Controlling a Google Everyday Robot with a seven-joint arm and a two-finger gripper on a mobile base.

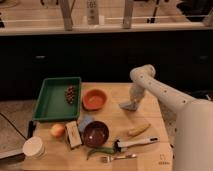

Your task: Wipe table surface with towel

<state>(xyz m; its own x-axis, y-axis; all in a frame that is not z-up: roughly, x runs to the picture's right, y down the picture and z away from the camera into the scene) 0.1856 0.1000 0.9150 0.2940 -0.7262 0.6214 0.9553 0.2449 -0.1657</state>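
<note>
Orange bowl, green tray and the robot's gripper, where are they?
orange bowl (94, 99), camera view, inside of the bowl.
green tray (51, 102), camera view, bare floor.
gripper (129, 106), camera view, between its fingertips, low over the table.

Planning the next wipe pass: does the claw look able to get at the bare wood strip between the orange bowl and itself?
Probably yes. The claw is low over the table just right of the orange bowl, and nothing lies on the strip between them; the yellow item sits nearer the front.
</note>
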